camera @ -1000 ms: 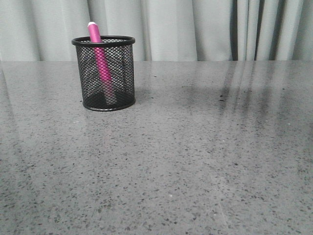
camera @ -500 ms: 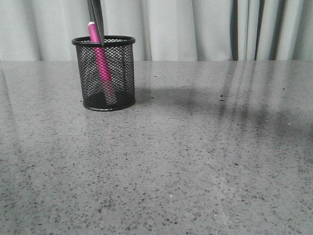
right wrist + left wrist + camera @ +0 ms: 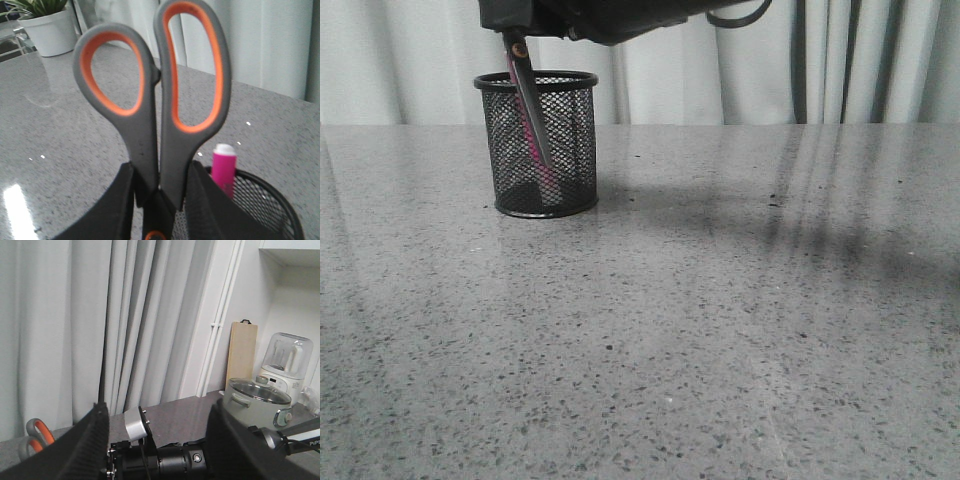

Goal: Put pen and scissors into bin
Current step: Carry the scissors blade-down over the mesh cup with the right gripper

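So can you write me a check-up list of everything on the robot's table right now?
Surface: grey speckled table, glossy, bare apart from the bin.
Bin: black mesh bin upright at the far left.
Pen: pink pen standing inside the bin.
Scissors: scissors held blades-down, tips in front of the bin, handles above the rim.
Clutter: nothing seen on the table.
Grippers: right gripper shut on the scissors just below the handles; left gripper fingers apart, holding nothing.
Cables: one dark cable looping off the arm.
Surroundings: pale curtains behind; potted plant, a pot and an appliance off to the sides.
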`<state>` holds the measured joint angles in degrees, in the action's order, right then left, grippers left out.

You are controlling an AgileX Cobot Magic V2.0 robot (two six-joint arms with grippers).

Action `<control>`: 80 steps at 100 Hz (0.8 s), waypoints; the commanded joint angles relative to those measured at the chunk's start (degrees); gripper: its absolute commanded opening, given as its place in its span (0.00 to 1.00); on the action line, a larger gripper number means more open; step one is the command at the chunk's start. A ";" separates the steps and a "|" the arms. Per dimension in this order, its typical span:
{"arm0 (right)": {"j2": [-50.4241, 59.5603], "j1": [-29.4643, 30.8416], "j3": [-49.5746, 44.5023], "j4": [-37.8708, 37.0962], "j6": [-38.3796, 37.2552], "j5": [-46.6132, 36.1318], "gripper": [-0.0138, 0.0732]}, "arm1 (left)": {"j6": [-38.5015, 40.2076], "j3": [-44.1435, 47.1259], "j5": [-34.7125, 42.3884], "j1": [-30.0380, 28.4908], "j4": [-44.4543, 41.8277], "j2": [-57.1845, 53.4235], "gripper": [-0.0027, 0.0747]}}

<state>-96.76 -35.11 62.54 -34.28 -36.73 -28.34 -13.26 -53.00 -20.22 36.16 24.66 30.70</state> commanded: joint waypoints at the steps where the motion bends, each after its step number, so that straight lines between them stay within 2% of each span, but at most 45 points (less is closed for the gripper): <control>1: 2.58 0.00 1.40 0.57 0.58 -12.69 0.08 | -0.07 -1.53 2.70 0.34 0.24 0.36 0.54; 7: 2.58 0.00 1.85 0.72 0.58 -19.60 0.08 | -0.07 -1.53 1.91 0.34 0.24 0.36 0.54; 14: 2.58 0.21 3.27 1.00 0.58 -22.21 0.08 | -0.07 -1.53 1.29 0.34 0.24 0.36 0.54; 28: 2.58 2.07 6.53 1.00 2.53 -21.94 0.08 | -0.07 -1.53 1.24 0.34 0.24 0.36 0.54; 47: 2.58 6.51 7.57 1.00 2.79 -16.00 0.08 | -0.07 -1.53 1.24 0.34 0.24 0.36 0.54; 62: 0.82 8.91 7.57 1.00 2.79 -18.12 0.08 | -0.07 -1.53 1.24 0.34 -0.57 0.36 0.54; 80: -2.62 9.01 7.34 0.39 2.79 -22.33 0.08 | -0.07 -1.53 1.24 0.34 -1.39 0.36 0.54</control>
<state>-100.55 -26.36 68.05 -34.70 -34.53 -43.78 -13.26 -53.00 -22.72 36.16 22.98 30.70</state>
